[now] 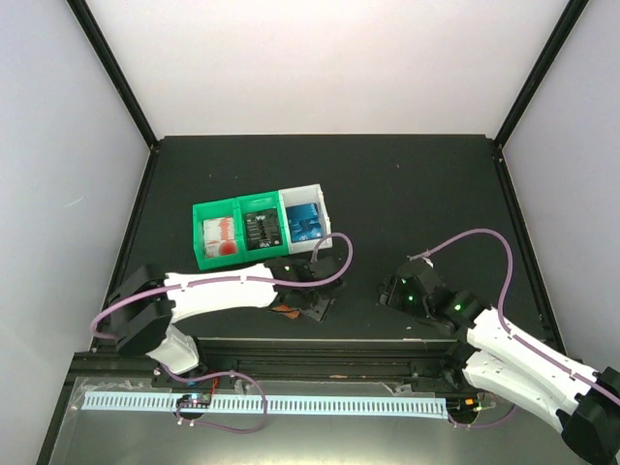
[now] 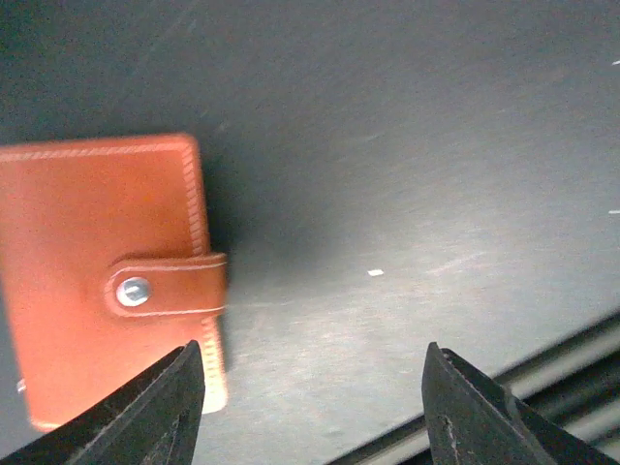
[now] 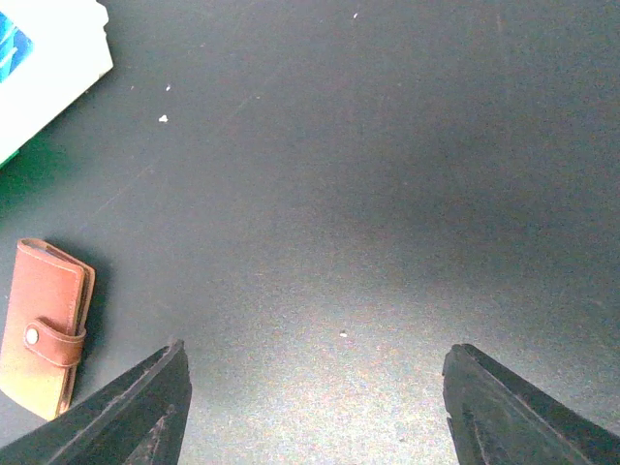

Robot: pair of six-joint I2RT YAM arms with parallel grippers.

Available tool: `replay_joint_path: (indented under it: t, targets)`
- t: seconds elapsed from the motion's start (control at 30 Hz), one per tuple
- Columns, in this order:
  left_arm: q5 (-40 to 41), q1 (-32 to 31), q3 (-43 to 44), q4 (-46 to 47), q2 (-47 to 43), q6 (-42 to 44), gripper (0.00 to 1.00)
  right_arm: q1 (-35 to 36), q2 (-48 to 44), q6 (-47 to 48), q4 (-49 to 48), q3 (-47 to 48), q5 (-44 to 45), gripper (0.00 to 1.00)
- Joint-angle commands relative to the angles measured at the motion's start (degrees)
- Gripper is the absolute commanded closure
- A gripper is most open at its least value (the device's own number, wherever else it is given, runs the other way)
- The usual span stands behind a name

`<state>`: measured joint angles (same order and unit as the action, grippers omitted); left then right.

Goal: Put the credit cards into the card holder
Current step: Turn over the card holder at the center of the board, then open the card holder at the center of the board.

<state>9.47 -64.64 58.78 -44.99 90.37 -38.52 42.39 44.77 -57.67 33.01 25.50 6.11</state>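
The card holder (image 2: 97,281) lies shut on the dark table, its snap tab fastened. In the top view only a sliver of the card holder (image 1: 285,310) shows beside my left gripper (image 1: 312,302). My left gripper (image 2: 312,392) is open just above the table, with the holder to the left of its left fingertip (image 2: 179,397) and nothing between the jaws. The credit cards sit in the bins: red-and-white cards (image 1: 221,235), black cards (image 1: 262,231), blue cards (image 1: 306,224). My right gripper (image 3: 315,397) hangs open over bare table, with the card holder (image 3: 44,325) far to its left.
The green bins (image 1: 201,254) and the white bin (image 1: 320,199) stand in a row behind the left gripper. The white bin's corner (image 3: 58,53) shows at the upper left of the right wrist view. A metal rail (image 2: 572,373) runs along the table's near edge.
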Motion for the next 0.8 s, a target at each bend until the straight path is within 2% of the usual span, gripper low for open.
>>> replay_joint_path:
  t: [0.0,0.17,0.43,0.63,0.77]
  targets:
    - [-6.38,0.93,0.51,7.77,-4.9,3.68,0.34,0.36,0.33,2.8,1.97,3.12,1.04,0.27]
    - [-4.54,5.82,-3.38,7.11,-8.83,2.48,0.27,0.37,3.6,8.7,-0.14,4.74,-1.67,0.27]
    - [-8.21,18.42,-14.65,11.81,-15.87,-0.6,0.26,1.8,15.4,16.0,-7.92,7.64,-11.47,0.31]
    - [-14.24,22.55,-20.43,18.47,-14.73,-1.48,0.27,9.9,26.03,16.41,-12.56,12.05,-13.57,0.33]
    - [-17.27,23.96,-22.43,22.42,-11.67,-1.47,0.37,15.9,34.71,15.56,-12.53,17.75,-11.07,0.33]
